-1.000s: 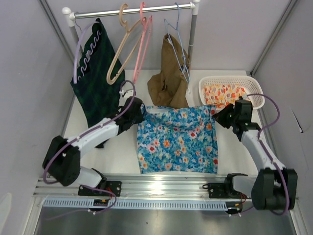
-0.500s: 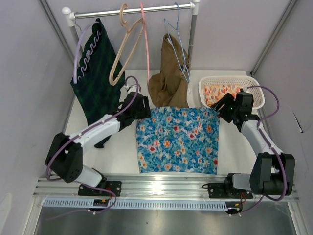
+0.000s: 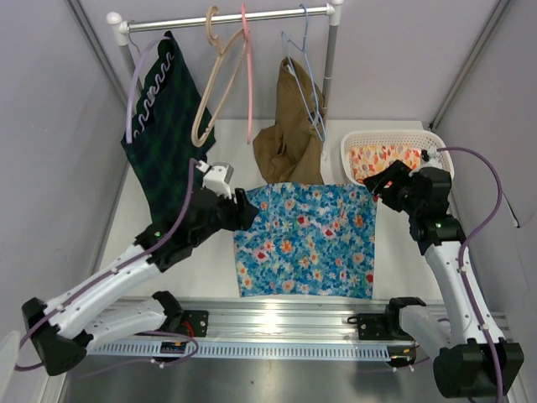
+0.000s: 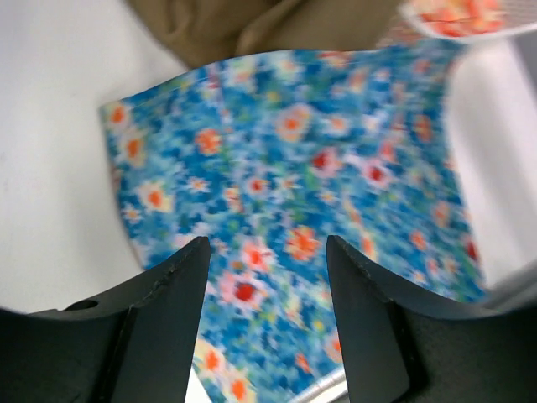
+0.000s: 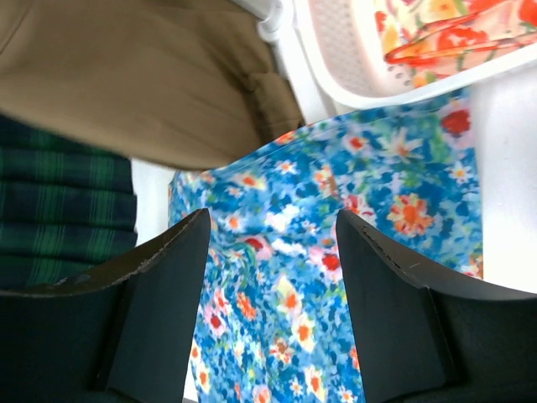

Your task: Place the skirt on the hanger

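Observation:
The skirt (image 3: 306,239), blue with a flower print, lies spread flat on the white table. My left gripper (image 3: 245,210) hovers open over its upper left corner, with nothing between the fingers. My right gripper (image 3: 383,186) hovers open at its upper right corner, also holding nothing. From the left wrist the skirt (image 4: 294,168) shows below the open left gripper (image 4: 267,243). From the right wrist the skirt (image 5: 336,252) shows below the open right gripper (image 5: 273,218). A bare beige hanger (image 3: 214,84) and a bare pink hanger (image 3: 248,75) hang on the rail.
The rail (image 3: 226,18) crosses the back. A dark green plaid garment (image 3: 159,134) hangs at its left, a brown garment (image 3: 289,138) on a blue wire hanger (image 3: 306,75) in the middle. A white basket (image 3: 394,134) with orange-flowered cloth stands back right. Walls close both sides.
Both grippers have opened and let go of the skirt's top corners, then lifted away. The skirt now lies flat. The left gripper is still above the skirt's upper left corner.

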{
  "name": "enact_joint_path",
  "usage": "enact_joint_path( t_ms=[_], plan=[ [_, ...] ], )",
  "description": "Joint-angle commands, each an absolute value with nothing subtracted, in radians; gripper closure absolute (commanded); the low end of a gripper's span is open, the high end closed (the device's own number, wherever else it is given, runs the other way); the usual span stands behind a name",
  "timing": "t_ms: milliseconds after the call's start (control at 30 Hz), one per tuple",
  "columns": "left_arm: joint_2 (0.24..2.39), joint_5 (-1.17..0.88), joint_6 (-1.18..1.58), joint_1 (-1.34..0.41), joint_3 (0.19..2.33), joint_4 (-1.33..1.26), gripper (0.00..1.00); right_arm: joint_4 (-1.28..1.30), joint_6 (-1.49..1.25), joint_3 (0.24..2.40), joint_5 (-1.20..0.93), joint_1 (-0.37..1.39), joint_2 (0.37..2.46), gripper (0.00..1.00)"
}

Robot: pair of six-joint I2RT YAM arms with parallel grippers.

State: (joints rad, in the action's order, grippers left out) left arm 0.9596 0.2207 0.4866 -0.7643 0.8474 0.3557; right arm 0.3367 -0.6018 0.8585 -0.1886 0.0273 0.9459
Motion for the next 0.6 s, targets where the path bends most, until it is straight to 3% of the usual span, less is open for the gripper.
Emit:
enact_joint_path(
  t_ms=[0, 300, 567],
  plan=[
    [0.862, 0.242, 0.446, -0.813, 0.993, 0.454, 0.38, 0.377, -0.575, 0.853, -0.190, 0.054, 0.904, 0.33],
    [0.890, 0.258, 0.356, -0.838, 1.319, 0.433, 0.37, 0.396, -0.568, 0.864, -0.207, 0.078, 0.859, 0.34],
    [1.200, 0.425, 0.114, -0.819, 1.701, 0.318, 0.28, 0.394, -0.568, 0.870, -0.218, 0.087, 0.854, 0.35]
  ],
)
